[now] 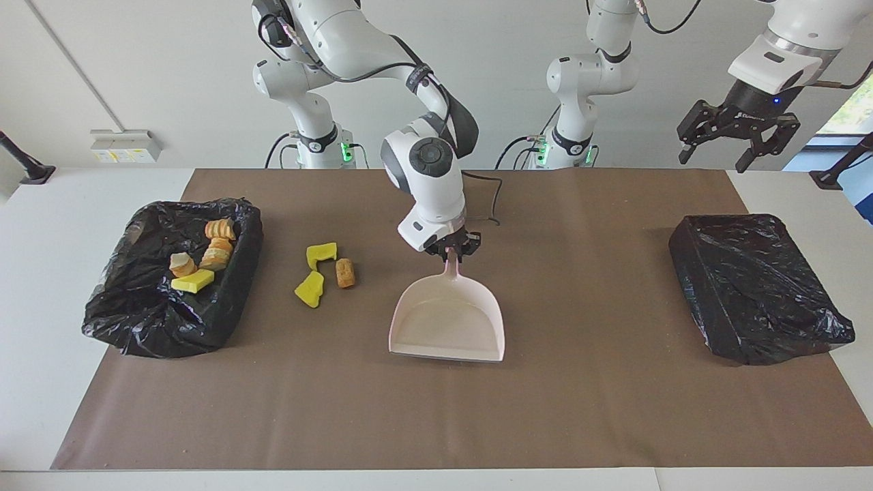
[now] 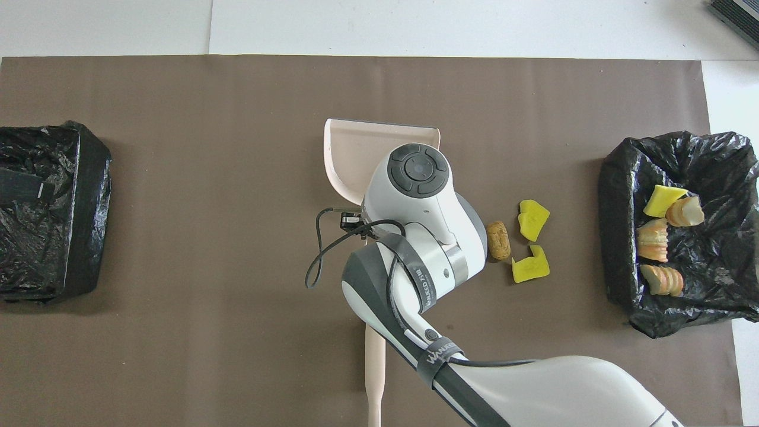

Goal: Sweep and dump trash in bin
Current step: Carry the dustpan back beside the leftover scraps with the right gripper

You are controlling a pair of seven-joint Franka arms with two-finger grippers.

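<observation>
The right tool, clamped on the dustpan handle, hides the brush head from overhead.

A black strap around the right arm carries white lettering that reads roughly "WANKEED" in the overhead view. The dark band higher on the same arm bears similar white lettering, too slanted to read fully. The wall box in the facing view has yellow labels that cannot be read.
</observation>
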